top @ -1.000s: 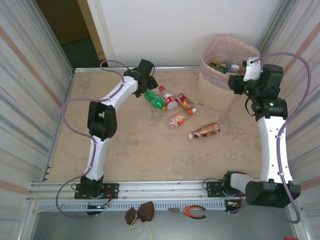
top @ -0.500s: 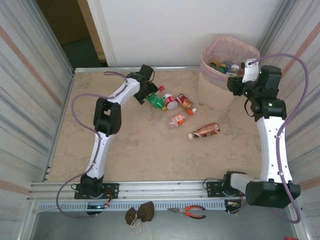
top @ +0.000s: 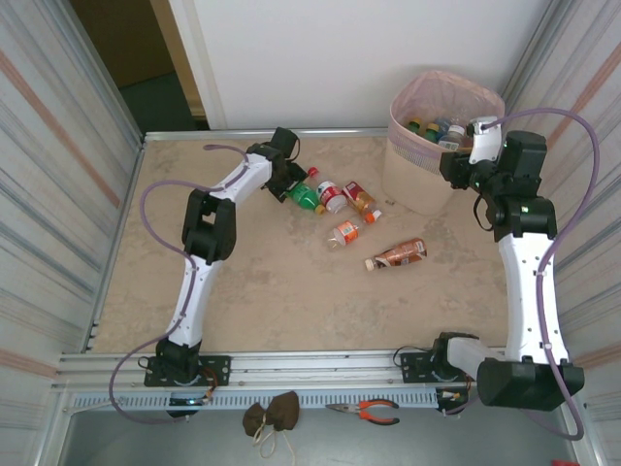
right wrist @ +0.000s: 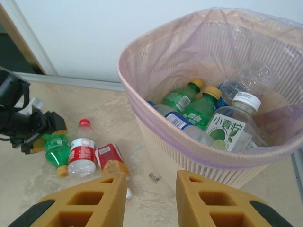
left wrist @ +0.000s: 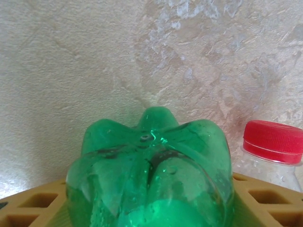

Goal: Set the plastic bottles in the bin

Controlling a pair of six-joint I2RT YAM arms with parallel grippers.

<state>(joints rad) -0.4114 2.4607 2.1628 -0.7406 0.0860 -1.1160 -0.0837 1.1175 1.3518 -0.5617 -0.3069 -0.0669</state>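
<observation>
Upper centre of the overhead view, the left end effector (top: pixel 293 182) straddles the base of a green bottle (top: pixel 302 195) lying on the counter (top: pixel 272 282); whether it is clamped I cannot tell. The right end effector (top: pixel 464 153) hangs partly open and empty over the bin (top: pixel 408 165) at upper right, bottles inside.

Light: bright, even, soft daylight
Shadows: faint, under the arms
Glare: white wall (top: pixel 369 58) washed out, upper frame
Blur: green bottle (left wrist: pixel 151 175) soft, close to lens
</observation>
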